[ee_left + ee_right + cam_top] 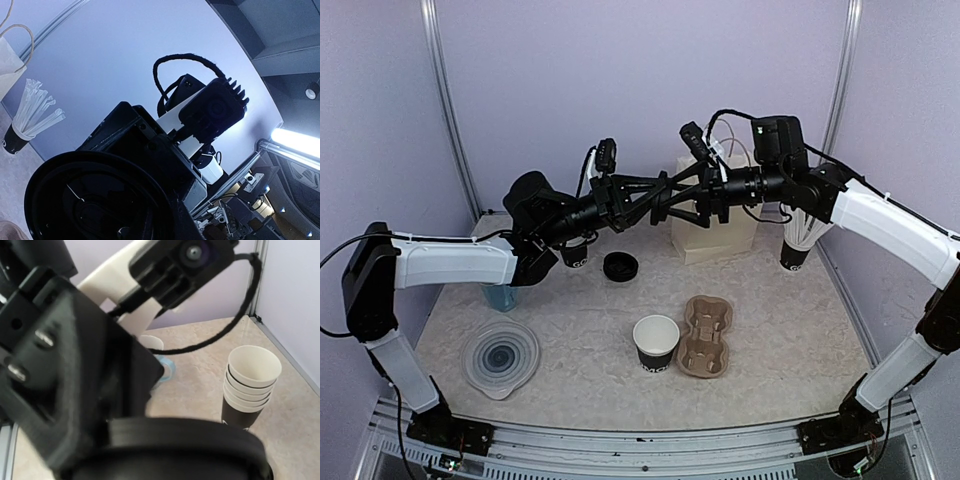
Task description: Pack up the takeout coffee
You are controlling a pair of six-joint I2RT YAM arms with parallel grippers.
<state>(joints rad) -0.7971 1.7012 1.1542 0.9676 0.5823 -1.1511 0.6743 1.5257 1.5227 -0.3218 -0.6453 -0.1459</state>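
Note:
A black lid (90, 200) is held in the air between my two grippers, above the back middle of the table. My left gripper (653, 198) and right gripper (673, 200) meet tip to tip there, and the right one appears shut on the lid. In the right wrist view the lid (185, 445) lies edge-on at my jaws, with the left gripper close on the left. An open black cup (656, 342) with a white inside stands at the front middle. The brown carrier tray (708, 335) lies just right of it. A second black lid (620, 266) lies on the table behind them.
A nested stack of lidless cups (575, 255) (250, 385) stands under my left arm. A black cup of white straws (798, 240) (30, 115) is at the back right, beside a white paper bag (715, 225). Clear plastic lids (500, 355) lie front left, near a blue object (500, 297).

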